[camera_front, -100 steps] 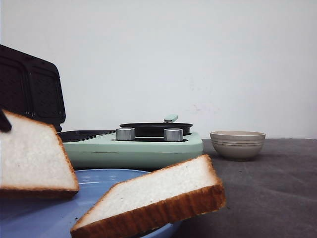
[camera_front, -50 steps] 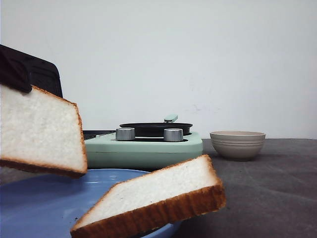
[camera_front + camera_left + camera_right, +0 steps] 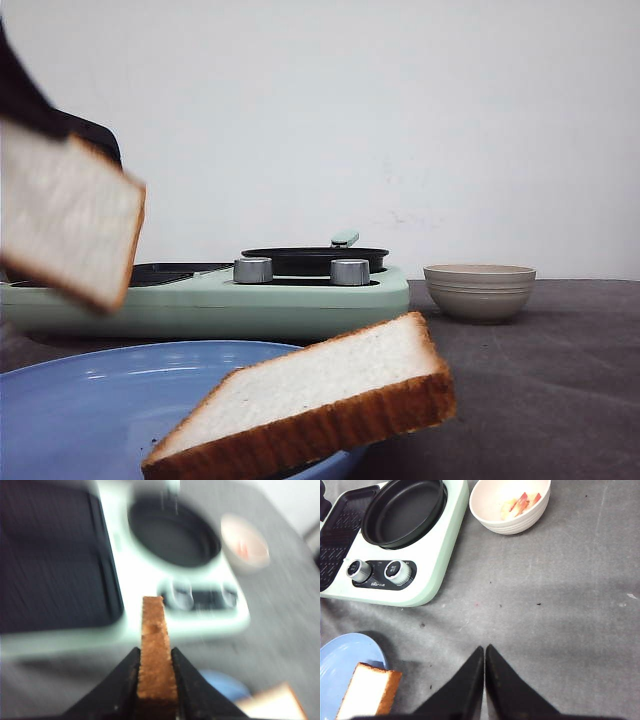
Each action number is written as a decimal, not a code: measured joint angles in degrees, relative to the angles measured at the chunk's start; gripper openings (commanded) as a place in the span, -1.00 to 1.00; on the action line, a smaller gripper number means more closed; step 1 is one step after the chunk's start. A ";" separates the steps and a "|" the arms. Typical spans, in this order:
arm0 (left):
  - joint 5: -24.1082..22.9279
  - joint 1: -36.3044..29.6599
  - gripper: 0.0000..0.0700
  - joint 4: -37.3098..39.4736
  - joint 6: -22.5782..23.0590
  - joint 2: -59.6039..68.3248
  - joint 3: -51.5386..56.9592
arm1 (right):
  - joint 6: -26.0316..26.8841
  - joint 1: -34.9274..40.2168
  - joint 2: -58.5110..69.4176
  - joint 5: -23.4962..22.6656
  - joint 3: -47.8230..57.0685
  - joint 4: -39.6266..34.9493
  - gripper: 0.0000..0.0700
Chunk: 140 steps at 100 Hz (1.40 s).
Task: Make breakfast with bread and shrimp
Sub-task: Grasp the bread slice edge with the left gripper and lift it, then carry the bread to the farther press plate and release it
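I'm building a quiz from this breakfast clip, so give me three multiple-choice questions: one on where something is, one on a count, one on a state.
1. Where is the shrimp?
A. In the bowl
B. In the pan
C. On the plate

2. How many knobs are on the cooker?
A. One
B. Two
C. Four

3. What is the left gripper doing?
A. Hanging open
B. Shut on nothing
C. Shut on a bread slice

Answers:
1. A: the right wrist view shows the pink pieces inside the bowl.
2. B: two silver knobs sit side by side on its front.
3. C: the left wrist view shows the fingers pressed against both sides of the slice.
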 measured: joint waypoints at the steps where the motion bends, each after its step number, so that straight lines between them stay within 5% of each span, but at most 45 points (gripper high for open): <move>1: -0.31 -0.04 -0.97 0.02 0.31 0.09 0.37 | 0.00 0.00 0.00 0.00 0.00 0.00 -1.00; 27: -7.50 -0.07 -0.97 2.21 8.92 7.69 8.70 | 0.00 0.00 0.00 0.00 0.00 0.00 -1.00; 79: -23.98 -2.93 -0.97 18.51 30.21 34.95 21.20 | 0.00 0.00 0.00 0.02 0.00 -0.15 -1.00; 110: -27.02 -3.02 -0.97 30.08 46.10 49.53 28.63 | -1.25 0.00 0.00 0.02 0.00 -0.57 -1.00; 140: -31.17 -3.02 -0.98 31.43 58.73 58.66 34.49 | -1.55 0.00 0.00 0.02 0.00 -0.57 -1.00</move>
